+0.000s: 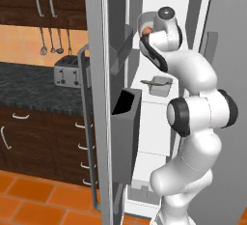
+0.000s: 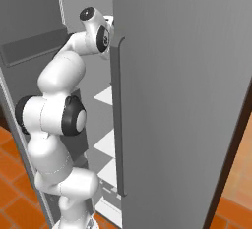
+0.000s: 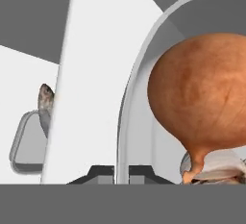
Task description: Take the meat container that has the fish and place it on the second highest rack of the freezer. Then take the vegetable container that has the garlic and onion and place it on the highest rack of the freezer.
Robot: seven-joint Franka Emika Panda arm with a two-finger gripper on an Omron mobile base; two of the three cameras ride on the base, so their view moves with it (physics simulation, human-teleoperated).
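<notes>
We see the onion [image 3: 202,103] very close in the hand view, sitting in the vegetable container [image 3: 132,98], whose pale flared rim curves just above the claw [image 3: 122,172]. The claw's dark tips stand either side of that rim and seem to pinch it, though we cannot be sure of contact. Something pale, likely the garlic [image 3: 218,168], lies beneath the onion. Lower down, the fish [image 3: 45,100] pokes from its tray [image 3: 26,146] on a white shelf of the freezer [image 1: 144,35], and the left base view shows that tray [image 1: 159,85] resting there. We judge the metal tray stiff and light but smooth. The round onion may roll, so the rim hold must stay level.
</notes>
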